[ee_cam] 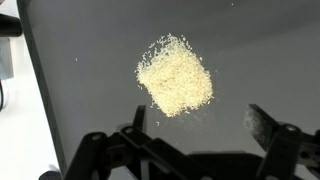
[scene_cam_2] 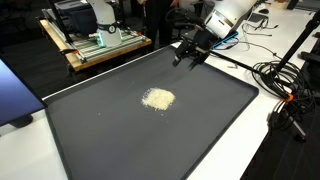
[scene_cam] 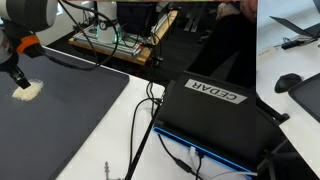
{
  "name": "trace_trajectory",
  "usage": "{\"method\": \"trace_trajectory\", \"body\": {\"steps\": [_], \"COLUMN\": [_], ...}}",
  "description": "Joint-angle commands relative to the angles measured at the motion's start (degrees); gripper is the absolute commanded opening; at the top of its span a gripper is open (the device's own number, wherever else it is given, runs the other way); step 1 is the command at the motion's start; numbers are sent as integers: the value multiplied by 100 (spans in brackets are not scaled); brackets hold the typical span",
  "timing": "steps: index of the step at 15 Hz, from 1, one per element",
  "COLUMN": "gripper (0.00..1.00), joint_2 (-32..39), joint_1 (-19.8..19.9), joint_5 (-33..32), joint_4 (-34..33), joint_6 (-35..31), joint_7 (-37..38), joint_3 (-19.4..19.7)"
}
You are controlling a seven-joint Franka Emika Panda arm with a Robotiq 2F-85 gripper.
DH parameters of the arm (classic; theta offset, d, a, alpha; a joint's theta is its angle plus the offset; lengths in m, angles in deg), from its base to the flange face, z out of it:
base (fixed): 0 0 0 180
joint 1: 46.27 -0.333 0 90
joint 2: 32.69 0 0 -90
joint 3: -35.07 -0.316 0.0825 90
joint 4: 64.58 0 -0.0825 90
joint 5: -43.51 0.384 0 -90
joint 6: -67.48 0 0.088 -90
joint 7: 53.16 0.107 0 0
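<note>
A small heap of pale yellow grains (ee_cam: 175, 78) lies on a dark grey mat (ee_cam: 260, 60). It shows in both exterior views (scene_cam_2: 158, 98) (scene_cam: 28, 91). My gripper (ee_cam: 200, 125) is open and empty. It hangs above the mat, a little to one side of the heap and not touching it. In an exterior view the gripper (scene_cam_2: 190, 52) is near the mat's far edge, apart from the heap. In an exterior view the gripper (scene_cam: 16, 76) shows just above the heap. A few loose grains lie scattered around the heap.
The mat (scene_cam_2: 120, 130) lies on a white table. A black box marked CEDAR (scene_cam: 215, 110) with cables stands beside the mat. A wooden board with electronics (scene_cam_2: 95, 45) (scene_cam: 120, 40) sits behind it. Cables (scene_cam_2: 285, 90) trail at the table's edge.
</note>
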Motion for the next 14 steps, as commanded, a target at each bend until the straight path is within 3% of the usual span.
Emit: {"method": "trace_trajectory", "body": {"steps": [1,14], "gripper": [100,100], "joint_2": [119,38], "joint_1": [258,1432], "joint_5": [429,1533], "joint_4": [-402,-548], "joint_6": [58,-377], "joint_7": [-720,-3031], "joint_3": [3,-129]}}
